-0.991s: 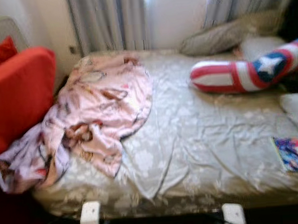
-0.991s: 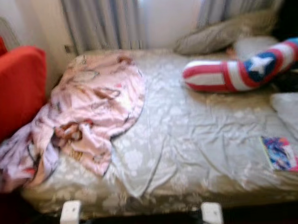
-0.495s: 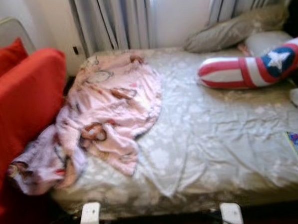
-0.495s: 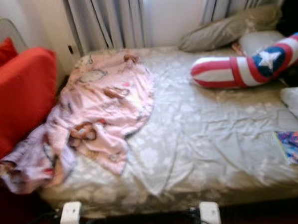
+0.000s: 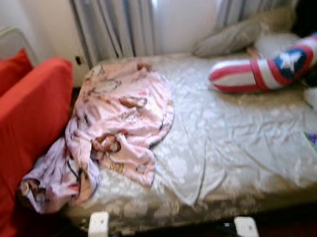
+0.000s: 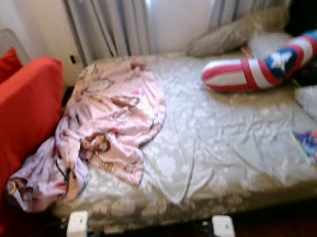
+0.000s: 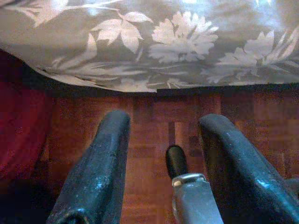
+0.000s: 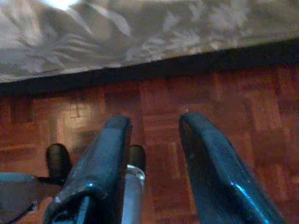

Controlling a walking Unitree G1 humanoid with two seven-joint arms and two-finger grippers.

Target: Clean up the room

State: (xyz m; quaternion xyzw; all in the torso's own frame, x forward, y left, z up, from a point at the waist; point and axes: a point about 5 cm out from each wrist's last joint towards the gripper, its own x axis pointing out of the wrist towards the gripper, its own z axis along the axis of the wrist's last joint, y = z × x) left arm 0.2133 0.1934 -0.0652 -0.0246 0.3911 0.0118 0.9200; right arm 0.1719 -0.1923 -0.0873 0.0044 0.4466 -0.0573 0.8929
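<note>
Pink blanket [image 5: 116,126] (rumpled) drapes off the bed [image 5: 234,141].

head: 2 eyes look down on bed [image 5: 245,146] | wrists: low, facing floor [image 7: 154,135], bed edge

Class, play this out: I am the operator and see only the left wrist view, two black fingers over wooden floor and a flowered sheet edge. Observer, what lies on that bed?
Observer: A crumpled pink blanket lies on the bed's left part, one end spilling over the edge.
Operator: Anything beside the bed?
Observer: A red sofa stands at its left.
Operator: And my other gripper?
Observer: The right gripper hangs open above the floor.
</note>
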